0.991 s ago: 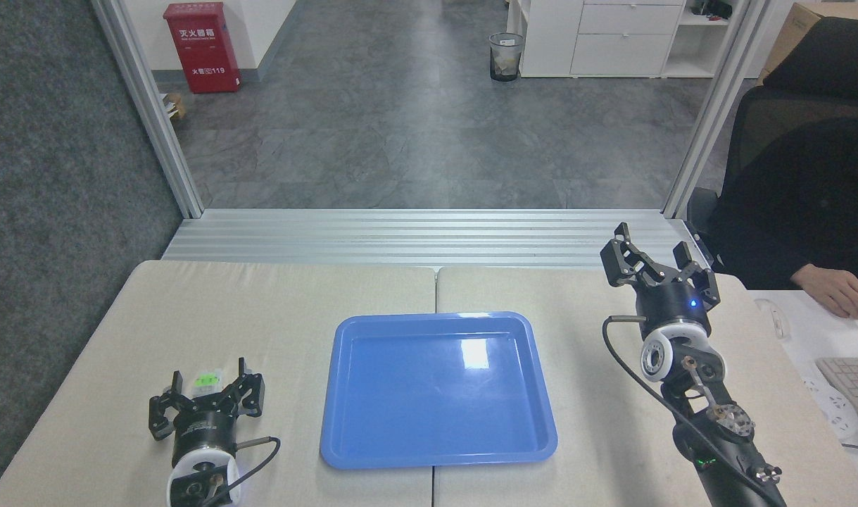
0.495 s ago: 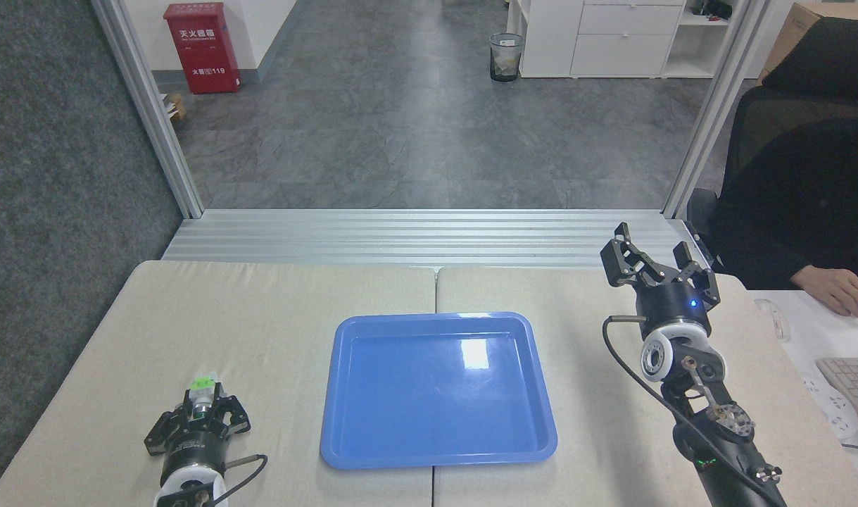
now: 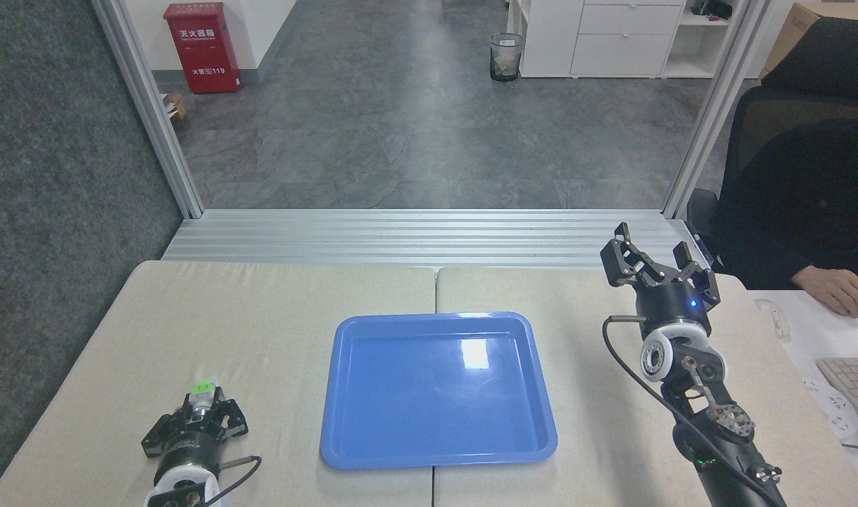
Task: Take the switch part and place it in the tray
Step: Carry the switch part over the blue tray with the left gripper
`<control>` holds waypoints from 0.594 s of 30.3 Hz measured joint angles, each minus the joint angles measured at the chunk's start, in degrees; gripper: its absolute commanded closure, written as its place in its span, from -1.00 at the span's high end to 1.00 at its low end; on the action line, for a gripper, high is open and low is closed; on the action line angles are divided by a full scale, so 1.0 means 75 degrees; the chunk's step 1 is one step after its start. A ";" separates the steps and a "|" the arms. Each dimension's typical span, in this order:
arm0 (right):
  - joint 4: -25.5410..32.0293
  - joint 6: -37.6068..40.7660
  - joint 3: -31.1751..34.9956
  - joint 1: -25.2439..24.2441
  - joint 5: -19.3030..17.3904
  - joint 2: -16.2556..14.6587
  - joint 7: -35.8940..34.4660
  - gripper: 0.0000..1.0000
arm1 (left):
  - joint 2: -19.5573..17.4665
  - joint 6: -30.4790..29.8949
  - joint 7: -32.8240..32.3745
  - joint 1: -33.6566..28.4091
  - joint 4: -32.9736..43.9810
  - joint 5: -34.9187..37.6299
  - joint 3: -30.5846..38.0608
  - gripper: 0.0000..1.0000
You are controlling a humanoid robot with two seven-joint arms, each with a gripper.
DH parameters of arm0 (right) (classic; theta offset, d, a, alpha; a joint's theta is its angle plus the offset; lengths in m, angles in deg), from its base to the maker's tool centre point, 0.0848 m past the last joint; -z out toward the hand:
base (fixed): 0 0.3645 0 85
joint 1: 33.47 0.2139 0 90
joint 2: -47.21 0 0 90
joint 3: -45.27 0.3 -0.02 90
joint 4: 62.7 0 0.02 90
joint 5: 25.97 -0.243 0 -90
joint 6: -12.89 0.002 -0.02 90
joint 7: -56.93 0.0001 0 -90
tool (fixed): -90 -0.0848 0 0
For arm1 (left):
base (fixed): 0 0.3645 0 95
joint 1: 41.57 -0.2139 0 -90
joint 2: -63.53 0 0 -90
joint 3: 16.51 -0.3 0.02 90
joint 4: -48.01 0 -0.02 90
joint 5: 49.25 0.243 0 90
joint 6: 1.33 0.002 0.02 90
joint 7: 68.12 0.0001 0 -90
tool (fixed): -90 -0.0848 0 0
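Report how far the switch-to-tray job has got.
Done: the left gripper has shut on the switch part, whose green top shows above the fingers. In hand: the part sits in that grip at the near left of the table, well left of the tray. Left: carry it right and release it in the tray, which holds nothing yet. The right gripper is open and idle.

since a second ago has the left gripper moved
Yes. The left gripper has closed on the switch part and drawn back toward the table's near edge, slightly farther left of the tray, which stayed put.
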 measured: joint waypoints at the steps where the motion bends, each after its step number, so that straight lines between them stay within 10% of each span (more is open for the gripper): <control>1: 0.0000 0.0000 0.0000 0.0000 0.0000 0.0000 0.0000 1.00 | -0.0005 -0.0009 -0.0044 -0.0003 0.0044 -0.0006 0.0000 -1.00; 18: 0.0000 0.0000 0.0000 0.0000 0.0000 0.0000 0.0000 1.00 | 0.0059 -0.0049 -0.0609 0.0357 0.1200 -0.0001 -0.0067 -1.00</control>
